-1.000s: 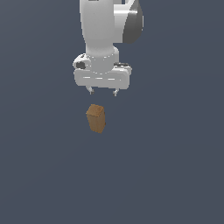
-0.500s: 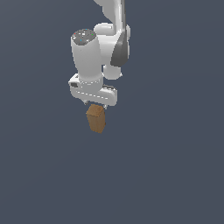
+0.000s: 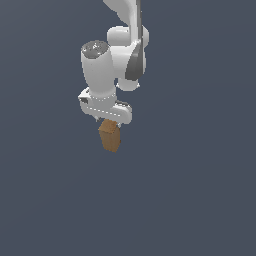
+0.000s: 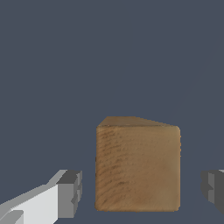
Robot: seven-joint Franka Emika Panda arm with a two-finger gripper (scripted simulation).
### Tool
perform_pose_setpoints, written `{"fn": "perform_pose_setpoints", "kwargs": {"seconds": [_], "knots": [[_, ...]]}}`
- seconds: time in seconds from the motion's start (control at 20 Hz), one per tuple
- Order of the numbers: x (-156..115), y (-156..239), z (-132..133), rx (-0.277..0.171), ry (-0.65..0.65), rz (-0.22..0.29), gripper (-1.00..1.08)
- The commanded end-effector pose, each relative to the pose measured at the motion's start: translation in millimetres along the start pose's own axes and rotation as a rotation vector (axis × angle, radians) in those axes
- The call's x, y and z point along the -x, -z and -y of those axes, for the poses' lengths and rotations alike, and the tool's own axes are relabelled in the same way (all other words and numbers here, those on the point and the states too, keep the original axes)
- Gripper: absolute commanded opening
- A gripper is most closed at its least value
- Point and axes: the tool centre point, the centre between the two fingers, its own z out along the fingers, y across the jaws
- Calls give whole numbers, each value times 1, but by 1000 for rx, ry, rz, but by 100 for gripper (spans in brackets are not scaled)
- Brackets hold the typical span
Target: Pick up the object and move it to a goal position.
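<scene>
The object, an orange-brown wood-grain block (image 3: pixel 110 137), stands upright on the dark grey floor. My white gripper (image 3: pixel 108 124) hangs straight over it, and its hand shows just above the block's top end in the exterior view. In the wrist view the block (image 4: pixel 138 166) sits between my two fingertips (image 4: pixel 70 194), with a gap on each side. The gripper (image 4: pixel 141 191) is open and touches nothing that I can see.
A flat, dark grey floor (image 3: pixel 190 200) lies all around the block. The white arm (image 3: pixel 125 50) rises above the gripper toward the top of the exterior view. No goal marker shows.
The gripper has come down from well above the block to its top end. The wrist has turned and shifted toward the exterior view's left. The block has not moved.
</scene>
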Motion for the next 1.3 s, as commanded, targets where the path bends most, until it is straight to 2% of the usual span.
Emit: {"fn": "perform_pose_setpoints", "kwargs": {"seconds": [0.0,0.35,0.6,0.65,1.25], "knots": [[0,-7,0,0,0,1,100],[1,-40,-1,1,-4,1,100],[0,-47,-1,0,-4,1,100],[0,-47,-1,0,-4,1,-100],[1,-45,0,0,-4,1,-100]]}}
